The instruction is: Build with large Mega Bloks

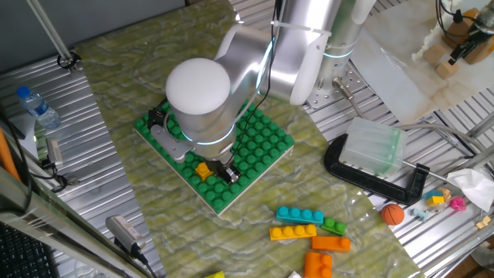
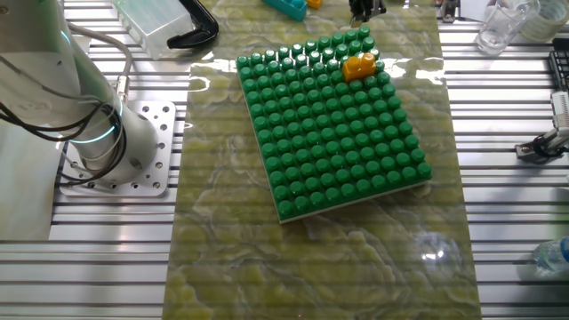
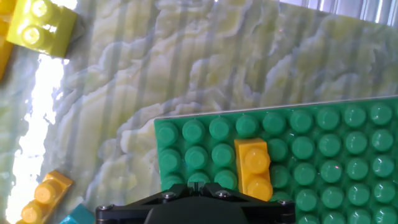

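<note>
A yellow two-stud brick (image 3: 254, 167) is pressed onto the green baseplate (image 3: 336, 162) near its corner; it also shows in one fixed view (image 1: 203, 170) and the other fixed view (image 2: 359, 65). My gripper (image 3: 199, 185) is shut and empty, its fingertips together just left of that brick and above the plate (image 1: 226, 171). Loose bricks lie on the mat: cyan (image 1: 299, 215), yellow (image 1: 293, 232), green (image 1: 333, 226) and two orange (image 1: 330, 243). In the hand view another yellow brick (image 3: 40, 28) lies at top left and one (image 3: 46, 193) at bottom left.
An orange ball (image 1: 393, 213) lies right of the loose bricks. A black clamp (image 1: 370, 174) and a clear plastic box (image 1: 374, 147) stand right of the baseplate. The arm's base (image 2: 116, 151) is bolted beside the mat. A water bottle (image 1: 37, 108) stands at the left.
</note>
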Controlling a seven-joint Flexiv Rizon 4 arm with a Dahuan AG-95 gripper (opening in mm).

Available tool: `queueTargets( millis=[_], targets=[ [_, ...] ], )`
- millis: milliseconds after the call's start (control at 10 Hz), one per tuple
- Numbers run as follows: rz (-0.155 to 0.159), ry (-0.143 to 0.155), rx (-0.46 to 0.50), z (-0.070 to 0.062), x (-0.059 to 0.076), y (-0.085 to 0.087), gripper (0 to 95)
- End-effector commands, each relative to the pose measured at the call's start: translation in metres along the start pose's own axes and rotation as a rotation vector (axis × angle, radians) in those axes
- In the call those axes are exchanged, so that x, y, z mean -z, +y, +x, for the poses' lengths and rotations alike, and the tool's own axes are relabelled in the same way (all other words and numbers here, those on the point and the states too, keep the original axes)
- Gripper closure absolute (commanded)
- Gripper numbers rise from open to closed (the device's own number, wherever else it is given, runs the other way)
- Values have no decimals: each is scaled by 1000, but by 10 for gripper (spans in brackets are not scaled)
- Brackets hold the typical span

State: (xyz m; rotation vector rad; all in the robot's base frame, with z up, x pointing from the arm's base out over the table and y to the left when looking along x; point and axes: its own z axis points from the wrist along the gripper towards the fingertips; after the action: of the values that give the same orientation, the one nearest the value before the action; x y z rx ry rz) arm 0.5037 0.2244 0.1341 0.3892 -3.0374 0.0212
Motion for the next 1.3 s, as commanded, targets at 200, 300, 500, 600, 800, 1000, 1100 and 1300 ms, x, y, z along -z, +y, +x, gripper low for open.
queueTargets(
  millis=[200,300,500,600,800,1000,1100,1300],
  targets=[
    [-3,7,34,1,0,0,950],
    [-4,17,44,1,0,0,950],
    [-5,28,57,3,-3,2,950],
    [-4,28,57,3,-4,3,950],
    [-2,28,54,4,-6,4,950],
    [-1,27,51,5,-7,4,950],
    [-1,27,51,6,-8,4,950],
    [2,27,48,7,-9,3,950]
  ],
)
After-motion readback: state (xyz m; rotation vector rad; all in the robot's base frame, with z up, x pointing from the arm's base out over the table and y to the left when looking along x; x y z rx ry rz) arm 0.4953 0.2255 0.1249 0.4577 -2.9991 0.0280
